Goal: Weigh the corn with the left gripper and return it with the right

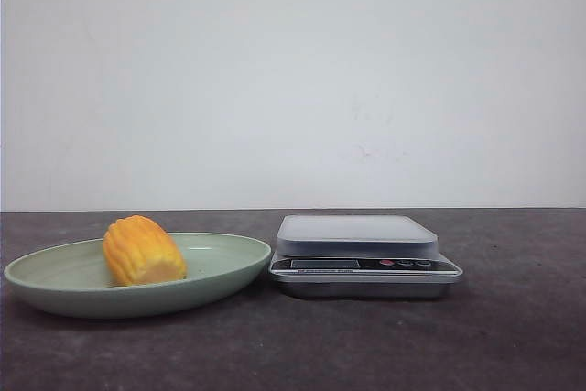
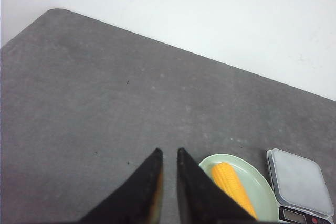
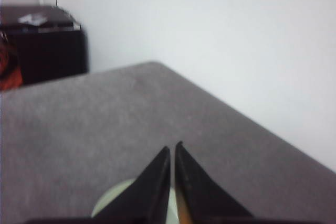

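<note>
The corn, a stubby yellow-orange cob piece, lies on a pale green plate at the left of the dark table. A grey digital scale with nothing on its platform stands just right of the plate. Neither gripper shows in the front view. In the left wrist view my left gripper hangs high above the table, its jaws nearly together and empty; the corn, plate and scale lie beyond it. My right gripper is shut and empty, with a sliver of the plate behind it.
A white wall runs behind the table. The table's rounded far corner shows in the left wrist view. A dark cabinet stands off the table in the right wrist view.
</note>
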`<state>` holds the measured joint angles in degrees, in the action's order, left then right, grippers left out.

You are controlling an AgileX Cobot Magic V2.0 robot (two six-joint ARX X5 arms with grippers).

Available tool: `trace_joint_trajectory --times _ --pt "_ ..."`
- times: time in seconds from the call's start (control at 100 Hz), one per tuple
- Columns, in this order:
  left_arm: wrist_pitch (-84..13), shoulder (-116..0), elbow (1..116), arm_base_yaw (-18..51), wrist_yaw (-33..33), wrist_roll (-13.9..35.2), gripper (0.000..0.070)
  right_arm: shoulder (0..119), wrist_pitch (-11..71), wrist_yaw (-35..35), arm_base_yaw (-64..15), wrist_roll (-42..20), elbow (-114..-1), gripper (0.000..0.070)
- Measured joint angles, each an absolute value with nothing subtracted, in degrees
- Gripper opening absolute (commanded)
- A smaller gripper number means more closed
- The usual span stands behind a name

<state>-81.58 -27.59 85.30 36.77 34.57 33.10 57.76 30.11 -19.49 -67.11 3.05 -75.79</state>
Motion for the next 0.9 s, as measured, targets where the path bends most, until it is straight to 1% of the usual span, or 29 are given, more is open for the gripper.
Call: trace_joint_trajectory --times 0.75,0.8,0.9 --pt "-81.58 -27.59 85.3 36.77 34.57 33.71 0.0 57.63 30.02 -19.64 -66.24 3.18 -75.79 0.0008" --pt "-81.58 -27.59 85.3 36.77 34.57 33.71 0.0 57.14 31.24 -20.23 -65.41 3.18 -75.79 0.0007" --pt "-81.58 -27.59 85.3 36.77 34.57 33.71 0.0 54.83 37.3 -20.58 -62.35 3.22 -75.48 0.0007"
